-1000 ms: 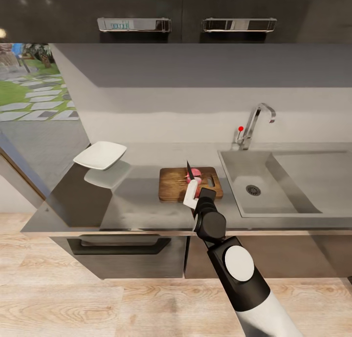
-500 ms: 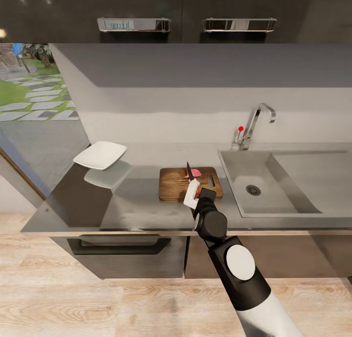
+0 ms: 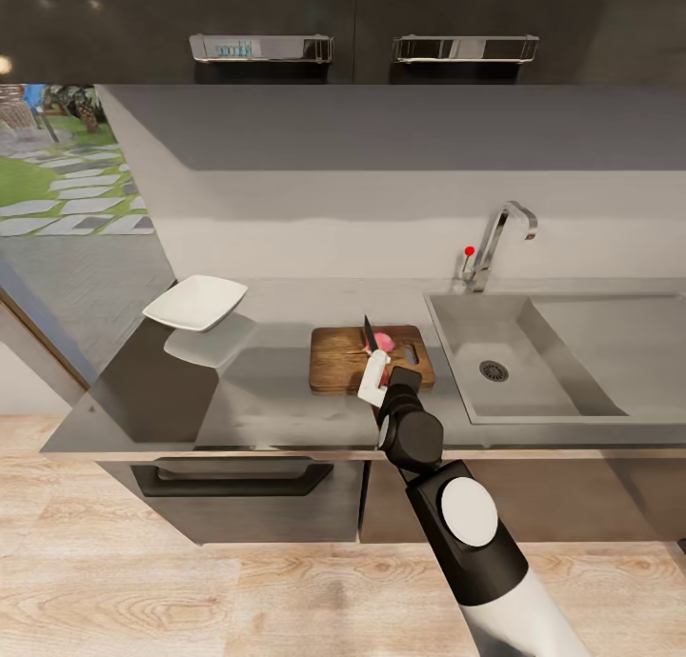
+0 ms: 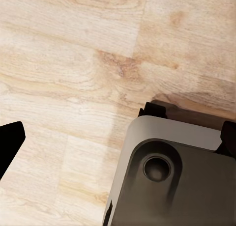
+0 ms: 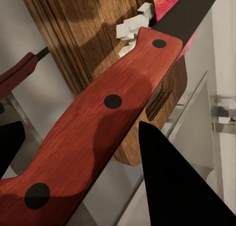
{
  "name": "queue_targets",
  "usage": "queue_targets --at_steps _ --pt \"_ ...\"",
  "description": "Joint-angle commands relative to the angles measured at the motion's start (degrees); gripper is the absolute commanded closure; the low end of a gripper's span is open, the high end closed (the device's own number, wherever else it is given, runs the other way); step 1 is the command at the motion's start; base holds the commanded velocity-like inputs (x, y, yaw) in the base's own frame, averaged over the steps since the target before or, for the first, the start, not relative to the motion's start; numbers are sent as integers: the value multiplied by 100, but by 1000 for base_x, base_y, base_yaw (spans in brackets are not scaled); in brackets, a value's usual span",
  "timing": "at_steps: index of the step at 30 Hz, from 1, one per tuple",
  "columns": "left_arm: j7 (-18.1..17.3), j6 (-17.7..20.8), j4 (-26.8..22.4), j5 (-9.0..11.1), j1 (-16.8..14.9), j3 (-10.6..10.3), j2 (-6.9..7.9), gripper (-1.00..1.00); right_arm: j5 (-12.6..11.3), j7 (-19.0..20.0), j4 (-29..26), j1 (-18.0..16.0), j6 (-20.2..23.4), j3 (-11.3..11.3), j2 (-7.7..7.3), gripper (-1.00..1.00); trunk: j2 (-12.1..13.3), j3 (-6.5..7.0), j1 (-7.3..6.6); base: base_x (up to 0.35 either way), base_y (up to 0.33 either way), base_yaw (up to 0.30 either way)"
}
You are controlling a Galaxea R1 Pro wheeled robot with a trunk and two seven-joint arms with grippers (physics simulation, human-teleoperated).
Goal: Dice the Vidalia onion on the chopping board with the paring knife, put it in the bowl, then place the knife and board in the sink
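Note:
The dark wooden chopping board (image 3: 338, 360) lies on the grey countertop (image 3: 267, 390), left of the sink (image 3: 562, 352). On the board rests the pinkish Vidalia onion (image 3: 384, 340), with small white diced bits (image 5: 132, 27) beside it. My right gripper (image 3: 373, 375) is shut on the paring knife (image 5: 105, 130) by its reddish handle. The dark blade (image 3: 368, 331) points away from me, just left of the onion and touching it. The white bowl (image 3: 195, 302) sits at the counter's far left. My left gripper (image 4: 118, 142) hangs open over the wooden floor.
The chrome faucet (image 3: 497, 238) with its red-tipped lever stands behind the sink's basin, and the dark drain (image 3: 494, 370) is bare. Wall cabinets (image 3: 362, 29) hang overhead. A drawer handle (image 3: 233, 479) runs below the counter edge. My grey base (image 4: 172, 177) is under the left wrist.
The right gripper and knife have stayed practically where they were over the board. More of the pink onion now shows to the right of the blade.

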Motion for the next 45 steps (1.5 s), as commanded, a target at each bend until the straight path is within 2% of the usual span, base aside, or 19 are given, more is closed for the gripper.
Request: queue_targets --at_steps 1,10,33,39,45 --pt "23 -15 0 41 -2 -50 1 -100 53 55 -28 -6 18 8 0 100 -4 -6 1 0 0 0" --pt "22 -14 -1 40 -2 -50 1 -100 77 45 -320 -6 18 11 0 100 -4 -6 1 0 0 0" --pt "24 -7 -1 43 -2 -50 1 -100 81 45 -315 -6 9 -1 0 100 -4 -6 1 0 0 0" --pt "24 -7 0 41 -2 -50 1 -100 66 45 -320 -6 9 -263 0 100 -4 -6 1 0 0 0" --pt "24 -7 1 41 -2 -50 1 -100 85 -57 -338 -6 15 -301 0 100 -4 -6 1 0 0 0"
